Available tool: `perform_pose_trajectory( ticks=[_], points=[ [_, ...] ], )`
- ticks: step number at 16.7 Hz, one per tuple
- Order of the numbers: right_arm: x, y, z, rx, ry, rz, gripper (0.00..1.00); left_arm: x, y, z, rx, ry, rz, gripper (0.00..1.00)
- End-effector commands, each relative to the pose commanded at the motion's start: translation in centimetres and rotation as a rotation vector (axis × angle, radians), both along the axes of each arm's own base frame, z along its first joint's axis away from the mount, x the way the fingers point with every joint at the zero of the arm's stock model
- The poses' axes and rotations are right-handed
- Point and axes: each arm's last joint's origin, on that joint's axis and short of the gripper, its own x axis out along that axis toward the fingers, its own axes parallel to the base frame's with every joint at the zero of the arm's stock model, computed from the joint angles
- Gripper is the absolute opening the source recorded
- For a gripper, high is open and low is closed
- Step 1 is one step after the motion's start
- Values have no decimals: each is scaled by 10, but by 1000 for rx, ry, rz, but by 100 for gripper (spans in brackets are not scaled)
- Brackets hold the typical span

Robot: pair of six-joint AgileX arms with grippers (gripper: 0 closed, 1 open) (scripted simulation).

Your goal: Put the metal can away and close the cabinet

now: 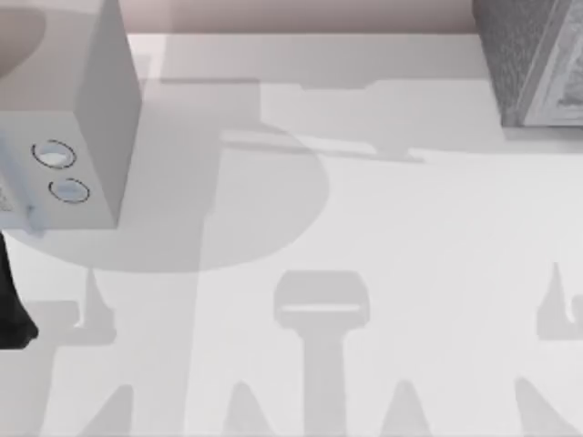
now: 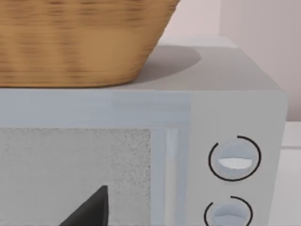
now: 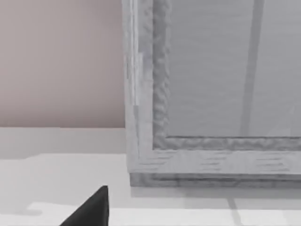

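Nearest to each wrist camera is a dark wedge of that arm's own gripper. The left gripper (image 2: pixel 91 209) hangs close before the glass door of the microwave (image 2: pixel 141 122). The right gripper (image 3: pixel 91 209) hangs low before the cabinet (image 3: pixel 207 160). I cannot tell whether either is open or closed, so I would check both before committing to a reach. In the top view the left arm (image 1: pixel 13 305) is a dark shape at the table's left edge, with the white table (image 1: pixel 410 237) lying bare in front and carrying the arms' shadows. Farther back on the left stands the microwave (image 1: pixel 96 137) with its two round knobs (image 1: pixel 55 155) facing forward. The left wrist view shows a wicker basket (image 2: pixel 80 42) resting on its roof. The cabinet (image 1: pixel 533 64), dark grey and speckled with a paler framed front panel, sits at the far right corner, well apart from the microwave. I cannot tell from these views where the metal can stands, so the task looks to be at its very beginning. I judge the step in hand to be finding the can and getting the cabinet ready. Since the right arm is the one by the cabinet, it should work the front panel squarely, pulling along the panel's own travel and not at a slant. The left arm should back off from the microwave without brushing its door or jogging the basket.
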Motion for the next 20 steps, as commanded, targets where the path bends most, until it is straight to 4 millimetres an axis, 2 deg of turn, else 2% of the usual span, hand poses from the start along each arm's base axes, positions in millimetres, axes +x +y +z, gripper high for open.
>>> perform_pose_trajectory(
  ticks=[10, 20],
  points=[
    [29, -33, 20, 10, 25, 3, 100, 0, 0, 0, 0, 0, 0, 100],
    [52, -91, 23, 15, 31, -18, 100, 0, 0, 0, 0, 0, 0, 100]
  ],
)
